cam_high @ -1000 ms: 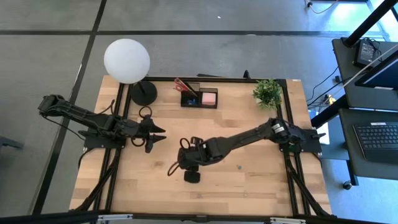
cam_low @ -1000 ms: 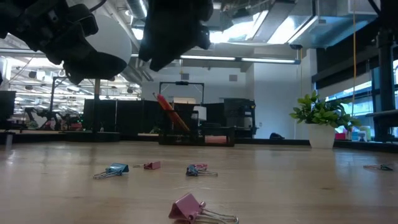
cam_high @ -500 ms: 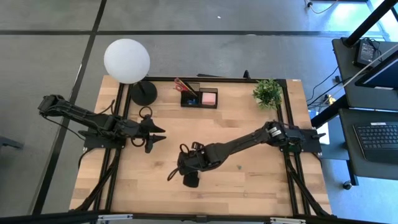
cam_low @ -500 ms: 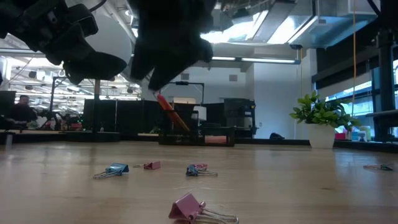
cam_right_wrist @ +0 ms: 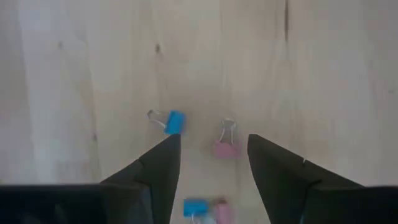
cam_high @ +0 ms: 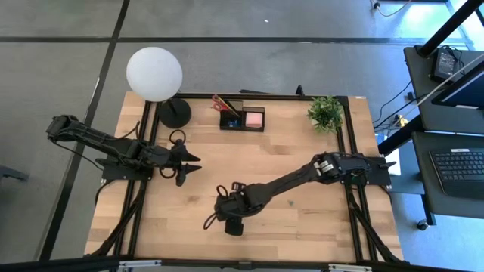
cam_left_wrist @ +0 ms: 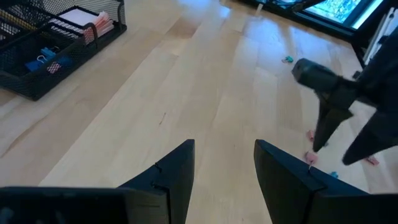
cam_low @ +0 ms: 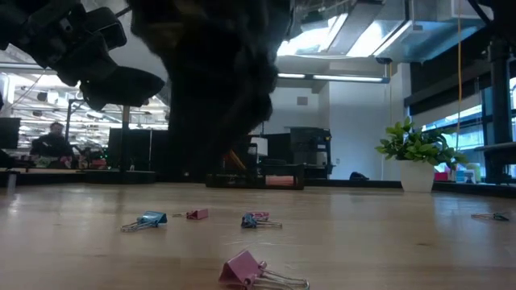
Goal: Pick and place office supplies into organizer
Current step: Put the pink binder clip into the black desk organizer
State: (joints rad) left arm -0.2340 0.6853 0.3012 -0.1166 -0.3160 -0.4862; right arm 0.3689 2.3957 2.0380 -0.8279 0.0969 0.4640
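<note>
Beyond the surface point(cam_high: 302, 227) I look into a large open room with ceiling lights, dark racks and a person point(cam_low: 52, 143) seated far off. The surface itself is pale wood planks in a black frame, standing on grey floor point(cam_high: 60, 75). At its far edge I see the lamp point(cam_high: 154, 73) with its white globe, the black organizer point(cam_high: 242, 119) holding red scissors and a pink pad, and the potted plant point(cam_high: 325, 112).

Small binder clips lie scattered on the near middle: a blue clip point(cam_right_wrist: 174, 121) and a pink clip point(cam_right_wrist: 225, 148) lie near each other but apart, and another blue-and-pink pair point(cam_right_wrist: 204, 209) sits between my right arm's fingers. From table height I also see a pink clip nearest the camera point(cam_low: 244, 270).

My right gripper point(cam_right_wrist: 211, 158) hangs low over these clips, fingers apart, holding nothing. My left gripper point(cam_left_wrist: 224, 165) waits above bare wood on the left side, fingers apart and empty too.
</note>
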